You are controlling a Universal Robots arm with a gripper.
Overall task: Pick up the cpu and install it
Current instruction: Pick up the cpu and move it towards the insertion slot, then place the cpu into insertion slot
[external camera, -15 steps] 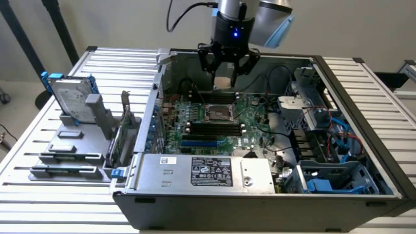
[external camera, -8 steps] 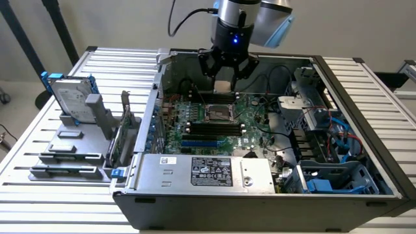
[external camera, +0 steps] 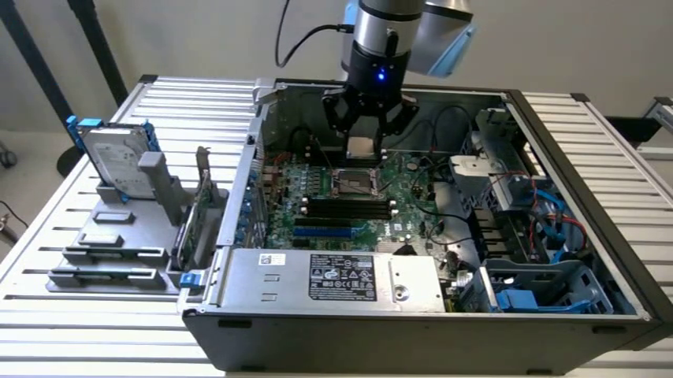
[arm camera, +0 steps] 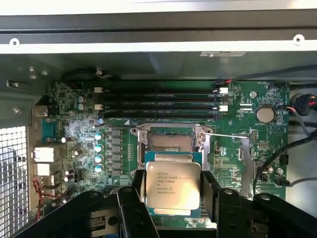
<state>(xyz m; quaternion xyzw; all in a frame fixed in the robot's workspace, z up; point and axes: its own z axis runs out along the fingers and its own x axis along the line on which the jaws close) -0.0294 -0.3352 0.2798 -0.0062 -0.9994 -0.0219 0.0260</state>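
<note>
Between the jaws: the cpu (arm camera: 172, 186), its printed metal top facing the wrist camera, clenched by the gripper (arm camera: 172, 191) on two opposite edges.
fingers (arm camera: 138, 191): black, pressing either side of the chip.
socket (arm camera: 171, 143): open and bare, mid-motherboard (arm camera: 237, 148); the cpu hangs just above it, not seated.
memory slots (arm camera: 158, 101): long, black, side by side just past the socket.
computer case (external camera: 421, 339): lying open on the tabletop (external camera: 620, 150).
hard drive (external camera: 110, 161): upright in a blue frame, outside the case, near the tabletop edge on the exterior view's left.
</note>
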